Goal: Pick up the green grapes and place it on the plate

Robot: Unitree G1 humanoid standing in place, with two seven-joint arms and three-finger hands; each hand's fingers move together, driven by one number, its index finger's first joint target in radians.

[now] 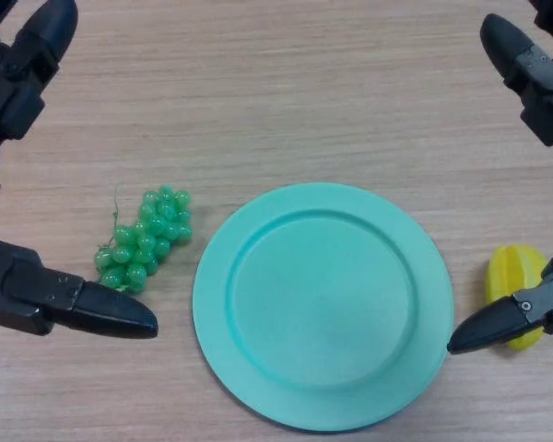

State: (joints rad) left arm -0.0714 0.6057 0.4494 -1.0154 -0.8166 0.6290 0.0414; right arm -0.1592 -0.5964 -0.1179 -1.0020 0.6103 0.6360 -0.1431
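Light wooden surface (286, 101) is filling the whole head view, with its grain running from side to side. Near the front edge, about in the middle, a turquoise plate (323, 405) is lying flat, and nothing is lying on it. The green grapes (146, 238) are resting on the surface just beside the plate's left rim, not touching it, as one small bunch with a thin stem pointing toward the far edge. The left robot hand (46, 295) is hovering at the left edge with its fingers spread wide; one finger is reaching to a place just in front of the grapes, while the others are staying up at the far left corner. The right robot hand (525, 308) is also standing wide at the right edge, holding nothing. A yellow fruit (511, 276) is lying near the right edge, beside the plate, partly hidden by that hand's lower finger.
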